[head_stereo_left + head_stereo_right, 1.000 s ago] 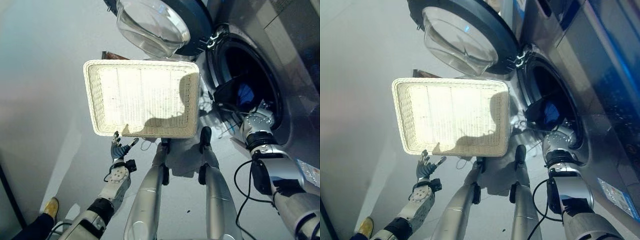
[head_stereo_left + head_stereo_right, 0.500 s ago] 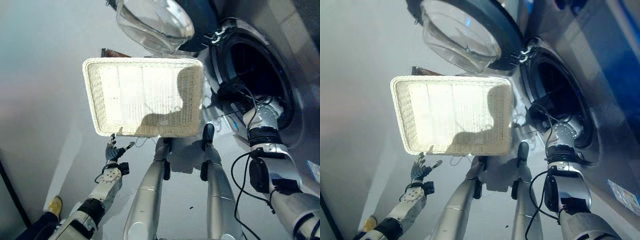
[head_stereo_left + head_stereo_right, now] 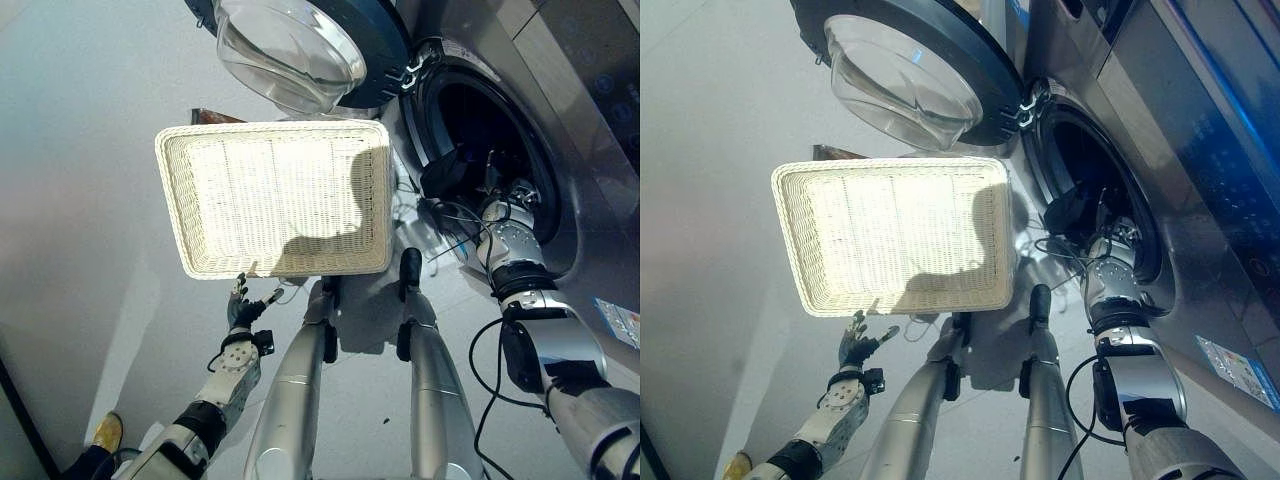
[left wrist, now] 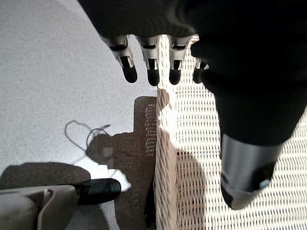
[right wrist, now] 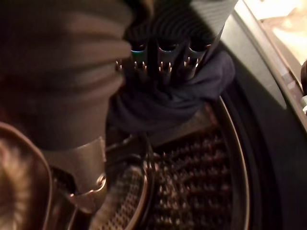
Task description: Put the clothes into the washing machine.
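**Dark cloth at the drum mouth**

Dark-tipped fingers of my right hand [image 5: 163, 62] rest open against a dark blue garment [image 5: 168, 103] inside the washing machine [image 3: 560, 130] opening, above the perforated drum [image 5: 201, 182]. My left hand [image 4: 153, 62] hangs relaxed, fingers straight, just over the near rim of the white wicker basket [image 3: 275, 195]. Above the basket, the round door [image 3: 300, 50] stands swung open.

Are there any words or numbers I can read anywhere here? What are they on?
None can be read.
Sticker on the washing machine front: has print, too small and blurred to read.
Marks on the machine's panel: faint round symbols, not legible.
White basket, glass door: no writing seen.
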### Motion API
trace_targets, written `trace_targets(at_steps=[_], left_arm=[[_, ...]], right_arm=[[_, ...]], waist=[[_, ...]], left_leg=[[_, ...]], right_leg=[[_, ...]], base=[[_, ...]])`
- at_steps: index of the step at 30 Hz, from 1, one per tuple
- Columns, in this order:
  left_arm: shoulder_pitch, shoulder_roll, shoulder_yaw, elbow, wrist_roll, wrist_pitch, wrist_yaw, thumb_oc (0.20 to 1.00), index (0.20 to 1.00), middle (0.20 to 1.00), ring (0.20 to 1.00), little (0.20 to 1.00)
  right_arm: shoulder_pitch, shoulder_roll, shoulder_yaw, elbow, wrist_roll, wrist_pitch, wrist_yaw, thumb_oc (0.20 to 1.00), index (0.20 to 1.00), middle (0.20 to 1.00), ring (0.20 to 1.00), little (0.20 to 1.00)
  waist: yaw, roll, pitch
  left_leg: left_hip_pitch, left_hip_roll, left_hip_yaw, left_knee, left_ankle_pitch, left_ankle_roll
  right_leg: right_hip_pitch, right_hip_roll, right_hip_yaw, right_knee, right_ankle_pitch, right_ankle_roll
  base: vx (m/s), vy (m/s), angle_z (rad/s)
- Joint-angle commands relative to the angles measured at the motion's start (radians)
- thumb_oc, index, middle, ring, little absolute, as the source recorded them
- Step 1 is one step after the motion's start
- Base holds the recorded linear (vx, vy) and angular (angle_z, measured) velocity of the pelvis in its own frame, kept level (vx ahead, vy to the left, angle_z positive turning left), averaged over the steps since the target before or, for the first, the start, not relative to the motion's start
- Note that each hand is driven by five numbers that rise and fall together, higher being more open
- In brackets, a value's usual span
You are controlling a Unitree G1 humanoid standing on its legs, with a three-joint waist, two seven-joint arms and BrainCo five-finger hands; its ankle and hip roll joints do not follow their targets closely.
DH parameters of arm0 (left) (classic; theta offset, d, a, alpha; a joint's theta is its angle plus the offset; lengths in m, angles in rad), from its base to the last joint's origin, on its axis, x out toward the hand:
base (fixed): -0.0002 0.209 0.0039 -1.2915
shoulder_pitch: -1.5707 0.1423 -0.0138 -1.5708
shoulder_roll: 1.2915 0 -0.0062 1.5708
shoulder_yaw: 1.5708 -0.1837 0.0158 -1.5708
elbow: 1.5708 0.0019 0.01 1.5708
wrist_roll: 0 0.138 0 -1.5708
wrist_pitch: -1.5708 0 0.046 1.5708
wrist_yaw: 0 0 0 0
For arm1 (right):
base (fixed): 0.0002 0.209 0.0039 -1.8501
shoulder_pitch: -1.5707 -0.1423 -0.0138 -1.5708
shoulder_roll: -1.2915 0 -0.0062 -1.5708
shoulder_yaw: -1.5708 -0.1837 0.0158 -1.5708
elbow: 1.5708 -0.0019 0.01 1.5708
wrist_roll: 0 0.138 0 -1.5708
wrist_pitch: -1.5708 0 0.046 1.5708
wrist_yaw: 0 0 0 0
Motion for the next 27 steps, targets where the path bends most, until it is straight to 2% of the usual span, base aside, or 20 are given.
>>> trace_targets(at_steps=[1,3,4,6,13,16,18,20,22,23,24,27], left_arm=[[0.030,-0.015,0.030,0.000,-0.001,-0.033,0.007,1.000,1.000,1.000,1.000,1.000],[0.029,-0.016,0.035,0.000,-0.002,-0.029,0.003,1.000,1.000,1.000,1.000,1.000],[0.023,-0.020,0.042,0.007,-0.002,-0.030,-0.003,1.000,1.000,1.000,1.000,1.000],[0.022,-0.021,0.042,0.009,-0.003,-0.031,-0.004,1.000,1.000,1.000,1.000,1.000],[0.011,-0.052,0.057,0.033,0.000,-0.052,0.008,1.000,1.000,1.000,1.000,1.000],[0.011,-0.064,0.065,0.043,0.007,-0.055,0.009,1.000,1.000,1.000,1.000,1.000],[0.009,-0.076,0.073,0.052,0.013,-0.056,0.014,1.000,1.000,1.000,1.000,1.000],[0.011,-0.080,0.082,0.060,0.015,-0.057,0.010,1.000,1.000,1.000,1.000,1.000],[0.009,-0.082,0.101,0.076,0.032,-0.060,0.002,1.000,1.000,1.000,1.000,1.000],[0.010,-0.082,0.103,0.078,0.037,-0.062,0.000,1.000,1.000,1.000,1.000,1.000],[0.011,-0.076,0.110,0.078,0.049,-0.069,-0.020,1.000,1.000,1.000,1.000,1.000],[0.012,-0.072,0.118,0.079,0.047,-0.080,-0.055,1.000,1.000,1.000,1.000,1.000]], right_arm=[[0.025,-0.088,0.043,-0.046,-0.131,-0.065,0.127,1.000,1.000,1.000,1.000,1.000],[0.030,-0.083,0.047,-0.042,-0.178,-0.092,0.128,1.000,1.000,1.000,1.000,1.000],[0.035,-0.077,0.056,-0.021,-0.254,-0.135,0.102,1.000,1.000,1.000,1.000,1.000],[0.036,-0.076,0.057,-0.019,-0.265,-0.138,0.097,1.000,1.000,1.000,1.000,1.000],[0.149,0.018,0.073,0.011,-0.259,-0.073,0.163,1.000,1.000,1.000,1.000,1.000],[0.198,0.057,0.088,0.030,-0.333,-0.070,0.172,1.000,1.000,1.000,1.000,1.000],[0.236,0.079,0.121,0.045,-0.483,-0.095,0.143,1.000,1.000,1.000,1.000,1.000],[0.256,0.082,0.136,0.058,-0.561,-0.099,0.126,1.000,1.000,1.000,1.000,1.000],[0.295,0.080,0.176,0.079,-0.743,-0.132,0.086,1.000,1.000,1.000,1.000,1.000],[0.302,0.081,0.182,0.078,-0.774,-0.136,0.075,1.000,1.000,1.000,1.000,1.000],[0.325,0.070,0.210,0.078,-0.897,-0.158,0.035,1.000,1.000,1.000,1.000,1.000],[0.347,0.058,0.249,0.068,-1.063,-0.168,-0.031,1.000,1.000,1.000,1.000,1.000]], waist=[[0.001,0.061,-0.024],[0.002,0.061,-0.024],[0.001,0.061,-0.024],[0.001,0.061,-0.024],[-0.010,0.051,-0.024],[-0.014,0.049,-0.024],[-0.019,0.045,-0.024],[-0.021,0.043,-0.024],[-0.023,0.035,-0.024],[-0.024,0.033,-0.024],[-0.022,0.027,-0.024],[-0.020,0.021,-0.024]], left_leg=[[0.006,-0.002,-0.046,-0.007,0.036,-0.046],[0.010,-0.002,-0.046,-0.012,0.037,-0.046],[0.015,-0.002,-0.044,-0.018,0.040,-0.047],[0.016,-0.002,-0.044,-0.019,0.041,-0.047],[0.026,0.004,-0.035,-0.059,0.057,-0.047],[0.032,0.006,-0.031,-0.077,0.063,-0.047],[0.040,0.006,-0.028,-0.093,0.068,-0.047],[0.045,0.006,-0.028,-0.102,0.070,-0.048],[0.054,0.008,-0.027,-0.115,0.075,-0.049],[0.055,0.008,-0.028,-0.116,0.076,-0.049],[0.060,0.008,-0.031,-0.123,0.078,-0.047],[0.064,0.007,-0.034,-0.132,0.083,-0.046]], right_leg=[[0.037,0.023,-0.061,0.035,-0.017,-0.003],[0.042,0.022,-0.062,0.030,-0.015,-0.002],[0.046,0.019,-0.065,0.024,-0.010,0.000],[0.046,0.019,-0.065,0.023,-0.009,0.001],[0.052,0.019,-0.065,-0.003,0.010,0.007],[0.056,0.017,-0.062,-0.019,0.020,0.010],[0.060,0.016,-0.060,-0.036,0.032,0.012],[0.064,0.016,-0.058,-0.045,0.037,0.013],[0.073,0.013,-0.058,-0.060,0.046,0.016],[0.075,0.013,-0.057,-0.062,0.047,0.017],[0.078,0.010,-0.059,-0.067,0.051,0.021],[0.083,0.008,-0.065,-0.073,0.055,0.024]], base=[[0.00,0.000,0.00],[-0.02,0.020,-0.01],[-0.03,0.034,-0.02],[-0.01,0.018,0.00],[-0.04,0.045,0.01],[-0.05,0.052,0.00],[-0.05,0.074,0.00],[-0.05,0.071,-0.01],[-0.06,0.070,0.00],[-0.06,0.036,0.01],[-0.05,0.021,0.02],[-0.06,0.030,0.00]])
